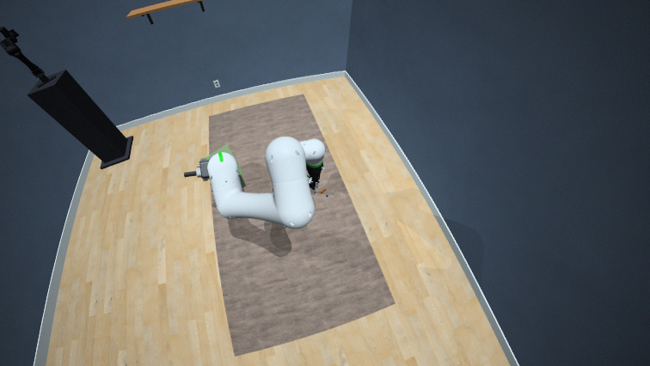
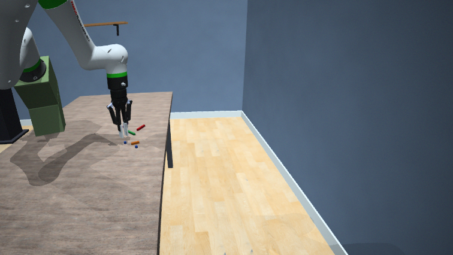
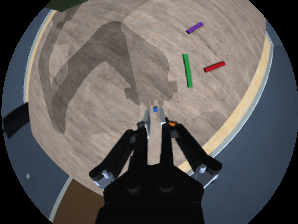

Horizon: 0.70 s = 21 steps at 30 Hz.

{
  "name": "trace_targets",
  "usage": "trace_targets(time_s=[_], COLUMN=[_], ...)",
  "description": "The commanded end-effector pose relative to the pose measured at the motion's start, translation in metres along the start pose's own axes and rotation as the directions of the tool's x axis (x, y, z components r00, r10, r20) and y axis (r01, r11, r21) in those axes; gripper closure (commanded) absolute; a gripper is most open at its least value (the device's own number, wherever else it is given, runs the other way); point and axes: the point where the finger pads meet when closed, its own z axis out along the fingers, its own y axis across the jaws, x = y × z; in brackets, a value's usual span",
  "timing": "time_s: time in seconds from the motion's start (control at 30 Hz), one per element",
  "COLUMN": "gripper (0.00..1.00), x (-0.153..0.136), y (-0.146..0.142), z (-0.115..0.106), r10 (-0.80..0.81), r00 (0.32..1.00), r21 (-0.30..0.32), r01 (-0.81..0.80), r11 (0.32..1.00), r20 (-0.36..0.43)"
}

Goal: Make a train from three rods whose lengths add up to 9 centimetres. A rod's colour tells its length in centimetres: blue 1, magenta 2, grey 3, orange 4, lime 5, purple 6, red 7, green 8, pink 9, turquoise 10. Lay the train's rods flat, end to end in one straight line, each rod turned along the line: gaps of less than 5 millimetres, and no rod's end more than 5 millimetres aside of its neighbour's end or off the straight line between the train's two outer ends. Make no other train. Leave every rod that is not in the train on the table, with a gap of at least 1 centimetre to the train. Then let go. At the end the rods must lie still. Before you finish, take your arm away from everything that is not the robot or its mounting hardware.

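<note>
My gripper (image 1: 315,190) (image 2: 123,136) (image 3: 155,114) is narrowly open and empty, low above the table. One blue rod (image 2: 124,142) (image 3: 155,109) lies below and just beyond the fingertips in the wrist view. An orange rod (image 1: 323,191) (image 2: 135,142) (image 3: 172,123) lies beside it, partly hidden by the right finger in the wrist view. A second blue rod (image 1: 326,195) (image 2: 136,146) lies near the orange rod; the wrist view hides it. A green rod (image 2: 132,132) (image 3: 187,71), a red rod (image 2: 140,127) (image 3: 214,67) and a purple rod (image 3: 195,28) lie apart.
The brown table (image 1: 318,272) (image 2: 111,205) carries the rods; its long right edge is beyond the red and orange rods in the exterior view. The arm's green pedestal (image 2: 47,120) is at the left. The arm's shadow falls over the table.
</note>
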Motion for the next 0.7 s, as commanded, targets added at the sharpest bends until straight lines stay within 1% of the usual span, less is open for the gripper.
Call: trace_targets(time_s=[0.0,0.37,0.67], gripper=[0.85,0.85,0.85], x=[0.0,0.0,0.0], y=[0.0,0.0,0.0], z=[0.004,0.017,0.021], r10=[0.0,0.0,0.0], r00=[1.0,1.0,1.0], r21=[-0.001,-0.001,-0.001], r01=[0.0,0.0,0.0], r11=[1.0,1.0,1.0], r20=[0.0,0.0,0.0])
